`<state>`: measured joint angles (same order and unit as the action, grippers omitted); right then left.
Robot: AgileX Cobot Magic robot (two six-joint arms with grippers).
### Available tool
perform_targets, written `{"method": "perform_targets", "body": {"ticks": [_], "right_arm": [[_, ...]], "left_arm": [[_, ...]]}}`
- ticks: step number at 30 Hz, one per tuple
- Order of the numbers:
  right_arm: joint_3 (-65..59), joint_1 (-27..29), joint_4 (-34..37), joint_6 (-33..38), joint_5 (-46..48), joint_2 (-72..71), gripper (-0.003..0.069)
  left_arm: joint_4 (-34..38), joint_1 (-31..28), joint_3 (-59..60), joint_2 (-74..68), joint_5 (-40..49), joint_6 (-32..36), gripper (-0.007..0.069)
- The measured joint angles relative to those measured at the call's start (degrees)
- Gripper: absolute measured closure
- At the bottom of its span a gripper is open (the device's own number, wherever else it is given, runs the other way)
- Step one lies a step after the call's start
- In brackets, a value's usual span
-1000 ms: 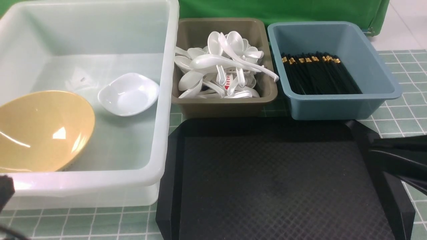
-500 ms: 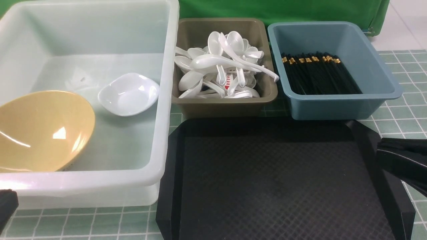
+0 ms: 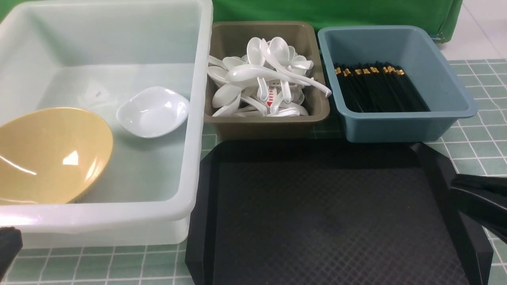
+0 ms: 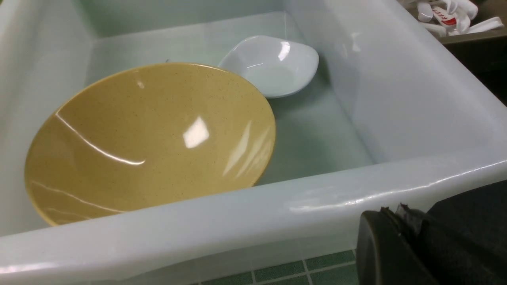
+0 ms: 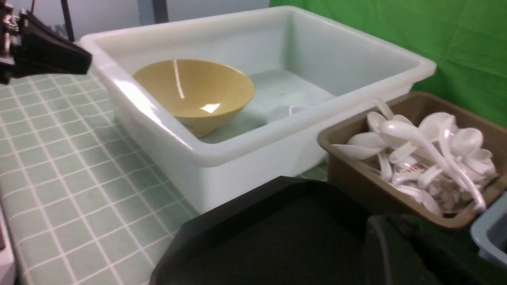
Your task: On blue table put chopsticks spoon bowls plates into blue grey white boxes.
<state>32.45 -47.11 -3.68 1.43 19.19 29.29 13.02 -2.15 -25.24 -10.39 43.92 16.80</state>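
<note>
You are looking at a table (image 3: 475, 130) covered in a pale green tiled cloth, with a green backdrop (image 3: 317, 12) hanging behind it. Nearest you, between the two pincers, lies a black tray (image 3: 324, 213) with a textured, bare floor. Your right gripper (image 3: 467, 190) sits at the tray's right rim, its dark fingers nearly closed. Your left gripper (image 3: 8, 245) shows only as a dark tip at the near left edge, just in front of the white box (image 3: 190, 118); it is closed with nothing in it. Just beyond the left gripper, inside that large translucent white box, a yellow bowl (image 3: 47, 154) rests tilted against the near wall, its opening facing up and toward the box's middle. Farther from that gripper, deeper in the same box, a small white dish (image 3: 152, 111) sits flat on the floor, near the bowl; whether the two touch cannot be told. Beyond the tray, ahead and to the left of the right gripper, a grey-brown box (image 3: 265, 122) holds a loose heap of white spoons (image 3: 265, 79), one handle reaching over its right rim. Straight ahead of the right gripper, beside the spoon box, a blue box (image 3: 396, 122) holds a bundle of black chopsticks (image 3: 376, 89) with gold-banded ends pointing away from you.
</note>
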Motion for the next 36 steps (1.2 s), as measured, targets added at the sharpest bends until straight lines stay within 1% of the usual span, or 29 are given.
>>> {"method": "perform_targets", "body": {"ticks": [1,2,4,6,8,10,11,12,13,14,16,17,18,19,20,21,26,36], "right_arm": [[-1.39,1.58,0.0,-0.26,-0.98,-1.41,0.0615],[-6.66,6.34,0.0,-1.74,-5.45,-5.03,0.0623],[-12.38,13.04,-0.04,-3.65,-10.03,-9.22,0.0624],[-17.91,20.3,-0.04,-5.87,-13.7,-13.36,0.0624],[-23.75,29.31,-0.04,-7.79,-16.33,-18.09,0.0624],[-26.66,33.58,-0.04,-8.59,-16.77,-20.93,0.0624],[-27.05,33.58,-0.04,-8.74,-16.82,-20.93,0.0624],[-28.53,36.36,-0.04,-9.23,-16.89,-22.5,0.0624],[-29.57,37.93,-0.04,-9.76,-16.93,-23.38,0.0624],[-31.94,41.63,-0.07,-10.67,-16.58,-25.43,0.0624],[-33.58,44.89,-0.07,-11.46,-15.55,-27.27,0.0624],[-33.69,45.19,-0.07,-11.47,-15.28,-27.43,0.0624],[-34.07,47.18,-0.07,-11.94,-14.35,-28.9,0.0624],[-34.07,47.8,-0.14,-11.94,-13.11,-29.45,0.0624],[-34.07,47.87,-0.13,-11.94,-12.84,-29.57,0.0624],[-34.07,48.14,-0.71,-11.94,-8.72,-29.91,0.0624],[-34.12,48.14,-1.45,-11.94,-2.39,-29.92,0.0624],[-34.08,47.84,-1.52,-11.19,-1.88,-29.92,0.0624]], "left_arm": [[0.0,0.0,0.0,0.0,0.0,0.0,0.0638],[0.0,0.0,0.0,0.0,0.0,0.0,0.0638],[0.0,0.0,0.0,0.11,0.0,0.0,0.0638],[0.0,0.0,0.0,0.15,0.0,0.0,0.0638],[0.0,0.0,0.0,0.15,0.0,0.0,0.0638],[0.0,0.0,0.0,0.15,0.0,0.0,0.0638],[0.0,0.0,0.0,0.15,0.0,0.0,0.0638],[0.0,0.0,0.0,0.15,0.0,0.0,0.0638],[0.0,0.0,0.0,0.15,0.0,0.0,0.0638],[0.0,0.0,0.0,0.15,0.0,0.0,0.0638],[0.0,0.0,0.0,0.15,0.0,0.0,0.0638],[0.0,0.0,0.0,0.15,0.0,0.0,0.0638],[0.0,0.0,0.0,0.15,0.0,0.0,0.0638],[0.0,0.0,0.0,0.15,0.0,0.0,0.0638],[0.0,0.0,0.0,0.15,0.0,0.0,0.0638],[0.0,0.0,0.0,0.15,0.0,0.0,0.0638],[0.0,0.0,0.0,0.15,0.0,0.0,0.0638],[0.0,0.0,0.0,0.15,0.06,-0.05,0.0638]]}}
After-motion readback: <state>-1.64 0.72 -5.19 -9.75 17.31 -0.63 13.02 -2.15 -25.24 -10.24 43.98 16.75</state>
